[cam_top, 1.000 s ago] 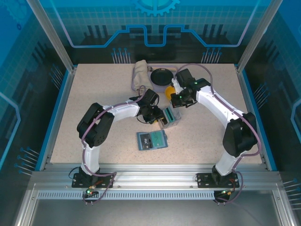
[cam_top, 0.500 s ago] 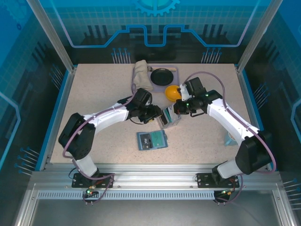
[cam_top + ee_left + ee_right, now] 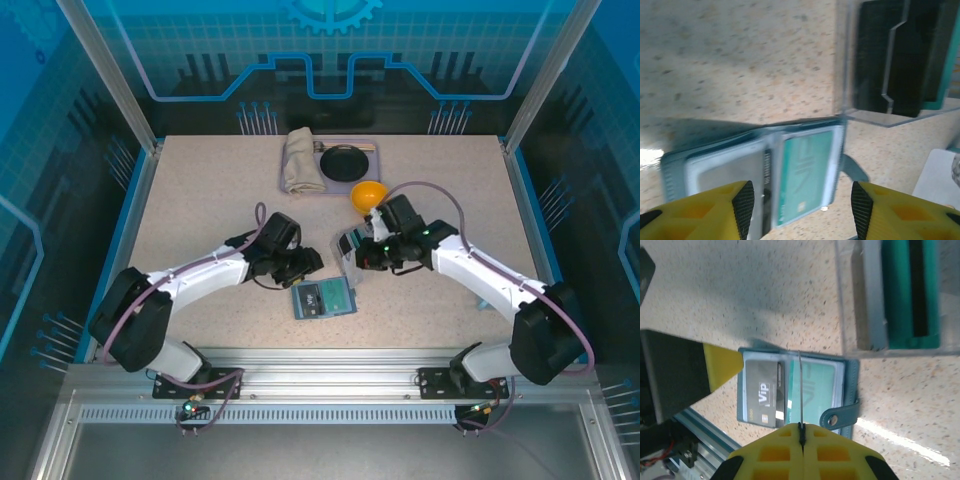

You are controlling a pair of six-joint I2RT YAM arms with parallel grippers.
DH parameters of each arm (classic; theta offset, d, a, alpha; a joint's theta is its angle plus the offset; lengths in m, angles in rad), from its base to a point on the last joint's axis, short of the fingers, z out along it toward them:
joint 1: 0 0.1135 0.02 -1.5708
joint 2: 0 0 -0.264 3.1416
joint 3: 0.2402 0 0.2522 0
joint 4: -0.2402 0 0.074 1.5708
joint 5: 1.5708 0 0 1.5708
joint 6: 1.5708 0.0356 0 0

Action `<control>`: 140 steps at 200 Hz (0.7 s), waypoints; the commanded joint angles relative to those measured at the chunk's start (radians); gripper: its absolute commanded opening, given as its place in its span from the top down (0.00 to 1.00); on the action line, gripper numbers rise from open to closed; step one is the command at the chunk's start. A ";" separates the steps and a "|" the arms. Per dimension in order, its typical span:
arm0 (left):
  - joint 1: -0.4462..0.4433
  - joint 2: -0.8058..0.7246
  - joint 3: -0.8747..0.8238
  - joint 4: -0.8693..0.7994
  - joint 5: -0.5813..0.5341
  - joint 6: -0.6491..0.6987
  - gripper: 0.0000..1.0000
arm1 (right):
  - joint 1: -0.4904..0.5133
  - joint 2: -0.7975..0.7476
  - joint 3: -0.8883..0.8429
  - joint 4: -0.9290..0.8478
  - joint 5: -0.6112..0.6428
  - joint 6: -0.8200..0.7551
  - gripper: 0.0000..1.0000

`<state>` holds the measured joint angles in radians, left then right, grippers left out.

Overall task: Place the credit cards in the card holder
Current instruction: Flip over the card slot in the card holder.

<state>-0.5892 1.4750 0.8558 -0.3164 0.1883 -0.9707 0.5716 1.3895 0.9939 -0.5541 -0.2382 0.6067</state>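
The card holder (image 3: 323, 298) lies open on the table near the front, a slate-blue wallet with a snap tab (image 3: 840, 416). Its pockets show a dark "Vip" credit card (image 3: 762, 390) and a green one (image 3: 822, 385), the green card (image 3: 807, 172) also lying under my left fingers. My right gripper (image 3: 362, 256) (image 3: 801, 427) is shut on a thin credit card (image 3: 800, 385) seen edge-on, held upright above the wallet's middle. My left gripper (image 3: 308, 262) (image 3: 802, 207) hovers open just above the wallet's far edge, with nothing between its fingers.
A clear case (image 3: 900, 295) (image 3: 895, 55) with green and dark stripes stands just beyond the wallet, under the right wrist. A yellow bowl (image 3: 369, 193), a tray (image 3: 368, 143) with a black disc and a folded cloth (image 3: 298, 160) sit at the back.
Both grippers have come away from the clear case toward the wallet. The left gripper has opened wider; the right stays shut on its card.
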 commanded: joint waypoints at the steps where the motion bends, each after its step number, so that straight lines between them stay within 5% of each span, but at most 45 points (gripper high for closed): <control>1: 0.011 -0.062 -0.043 -0.054 -0.050 -0.022 0.42 | 0.059 0.030 -0.023 0.016 0.082 0.021 1.00; 70: 0.014 -0.102 -0.149 -0.073 -0.061 -0.042 0.42 | 0.099 0.081 -0.078 0.031 0.143 0.018 1.00; 140: 0.013 -0.037 -0.175 -0.019 -0.012 -0.039 0.53 | 0.099 0.137 -0.103 0.088 0.099 0.029 1.00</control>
<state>-0.5831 1.4025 0.7010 -0.3523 0.1486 -1.0004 0.6613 1.5002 0.9077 -0.4995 -0.1165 0.6216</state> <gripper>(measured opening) 0.479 0.044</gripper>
